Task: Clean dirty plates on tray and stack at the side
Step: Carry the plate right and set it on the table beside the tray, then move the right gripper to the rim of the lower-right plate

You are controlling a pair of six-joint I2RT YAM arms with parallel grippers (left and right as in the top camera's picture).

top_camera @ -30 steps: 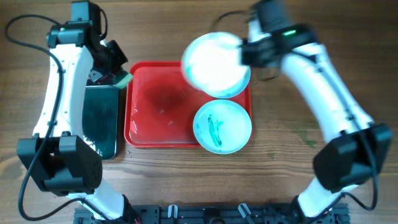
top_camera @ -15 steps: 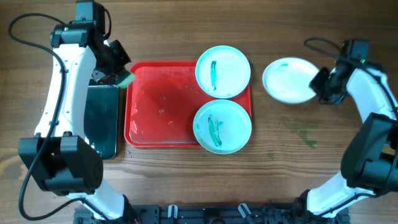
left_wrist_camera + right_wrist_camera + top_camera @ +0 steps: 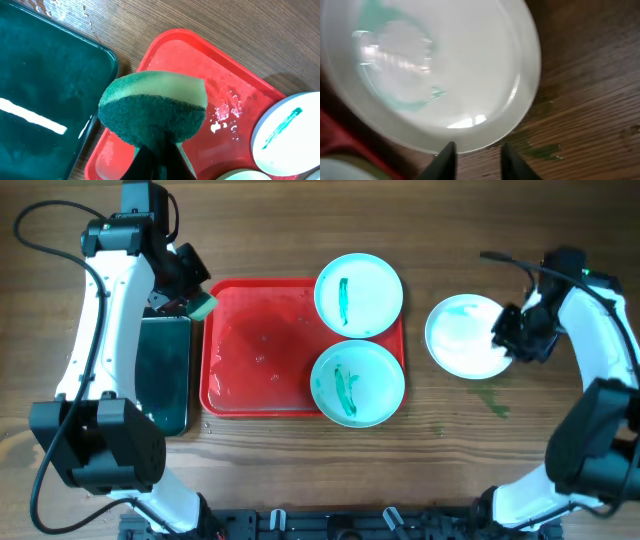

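The white plate (image 3: 462, 335) lies on the bare table, right of the red tray (image 3: 255, 350). My right gripper (image 3: 512, 337) is open at its right rim; in the right wrist view the plate (image 3: 430, 65) lies just past the spread gripper (image 3: 477, 147), not held. Two turquoise-rimmed plates with green streaks sit on the tray's right side, one at the back (image 3: 358, 294) and one at the front (image 3: 357, 383). My left gripper (image 3: 190, 295) is shut on a green sponge (image 3: 152, 107) over the tray's back left corner.
A dark green glossy tray (image 3: 162, 375) lies left of the red tray, also in the left wrist view (image 3: 40, 95). Water drops sit on the red tray (image 3: 225, 107). A green smear (image 3: 492, 396) marks the table in front of the white plate.
My right arm carried the white plate from above the tray to the table at the right, set it down and let go. The left arm has not moved.
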